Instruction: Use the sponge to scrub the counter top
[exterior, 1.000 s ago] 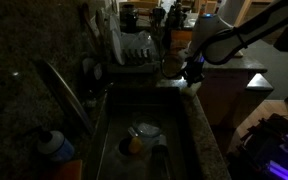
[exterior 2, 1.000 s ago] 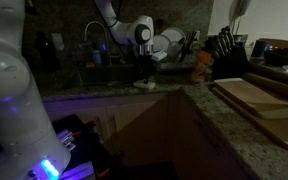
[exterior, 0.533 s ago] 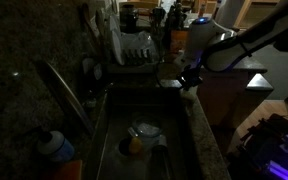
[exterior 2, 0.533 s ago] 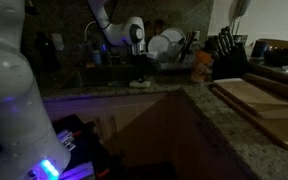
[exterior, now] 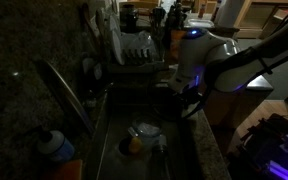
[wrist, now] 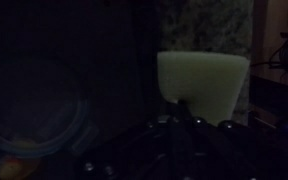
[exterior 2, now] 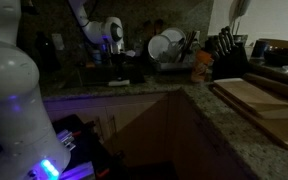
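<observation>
The sponge [wrist: 209, 80] is a pale yellowish block, lit in the wrist view, lying on the speckled granite counter top [wrist: 199, 25]. My gripper [wrist: 184, 118] is shut on it, with the dark fingers just below it in that view. In an exterior view the gripper [exterior: 187, 96] presses down on the narrow counter strip [exterior: 206, 150] beside the sink, and the sponge is hidden under it. In an exterior view the sponge [exterior 2: 117, 83] shows as a pale patch under the gripper [exterior 2: 117, 74] on the counter top [exterior 2: 214, 112].
The sink [exterior: 119, 115] holds a round dish [exterior: 145, 130] and a yellow-orange object [exterior: 132, 145]. The faucet [exterior: 64, 90] and a blue bottle [exterior: 52, 143] stand beside it. A dish rack with plates [exterior: 134, 48], a knife block [exterior 2: 227, 55] and a wooden cutting board [exterior 2: 259, 100] are nearby.
The gripper has slid the sponge along the counter strip beside the sink, nearer the camera in one exterior view and leftward in the other.
</observation>
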Action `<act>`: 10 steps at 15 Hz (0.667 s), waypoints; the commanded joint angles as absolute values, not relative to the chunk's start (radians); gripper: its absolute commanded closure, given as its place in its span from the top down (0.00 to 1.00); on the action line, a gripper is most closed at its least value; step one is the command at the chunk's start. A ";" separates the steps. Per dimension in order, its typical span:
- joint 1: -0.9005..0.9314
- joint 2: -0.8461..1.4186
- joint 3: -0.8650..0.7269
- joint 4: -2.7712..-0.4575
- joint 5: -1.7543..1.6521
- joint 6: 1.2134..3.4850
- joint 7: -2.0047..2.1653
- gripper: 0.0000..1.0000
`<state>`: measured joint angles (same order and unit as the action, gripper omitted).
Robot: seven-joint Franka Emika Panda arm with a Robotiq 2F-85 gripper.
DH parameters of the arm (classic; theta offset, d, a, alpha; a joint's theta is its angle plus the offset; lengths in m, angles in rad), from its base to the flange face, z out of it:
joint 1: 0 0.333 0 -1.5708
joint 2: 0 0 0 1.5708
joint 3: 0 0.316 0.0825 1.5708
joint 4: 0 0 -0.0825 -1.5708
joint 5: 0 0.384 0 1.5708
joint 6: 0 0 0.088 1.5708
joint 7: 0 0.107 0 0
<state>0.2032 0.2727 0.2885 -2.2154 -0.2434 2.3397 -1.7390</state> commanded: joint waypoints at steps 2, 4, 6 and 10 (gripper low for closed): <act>0.249 0.234 0.289 -2.274 -0.277 2.306 -1.626 0.01; 0.261 0.183 0.246 -2.318 -0.429 2.381 -1.509 0.01; 0.248 0.131 0.216 -2.363 -0.565 2.391 -1.428 0.01; 0.151 0.015 0.135 -2.466 -0.675 2.380 -1.424 0.01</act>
